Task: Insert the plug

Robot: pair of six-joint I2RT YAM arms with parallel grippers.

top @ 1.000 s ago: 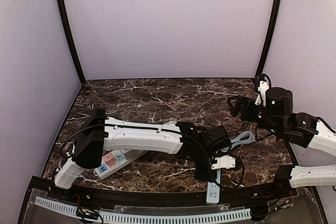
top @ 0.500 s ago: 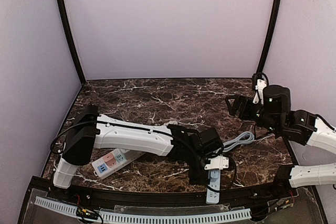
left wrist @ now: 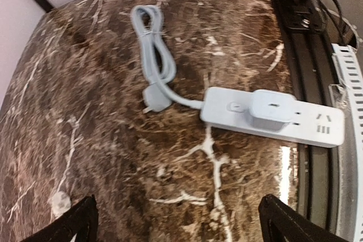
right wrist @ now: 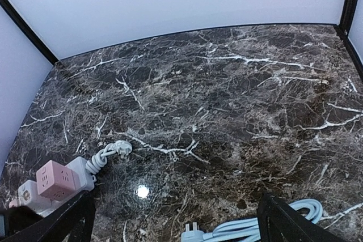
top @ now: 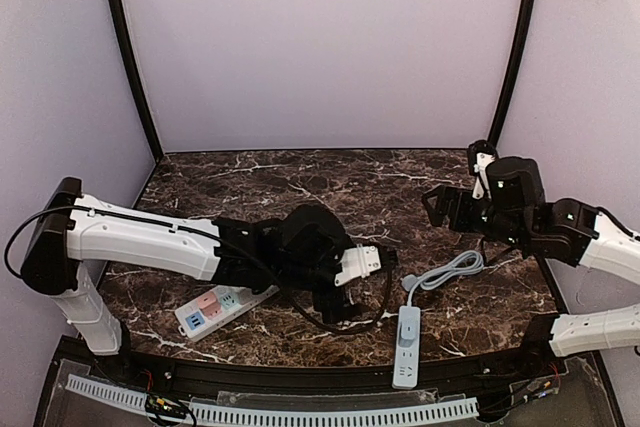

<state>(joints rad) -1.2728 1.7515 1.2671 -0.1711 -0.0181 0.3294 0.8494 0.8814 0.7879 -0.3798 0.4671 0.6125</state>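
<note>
Though boxy, plug (left wrist: 272,110) in strip (left wrist: 326,124)

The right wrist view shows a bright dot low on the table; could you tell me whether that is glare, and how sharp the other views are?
Right wrist view: yes, a small round glare spot on the glossy table, otherwise sharp. Left wrist view: softer, the marble veins smeared, a pale sheen beside the power strip. Top view: even light, crisp, no hard shadows.
</note>
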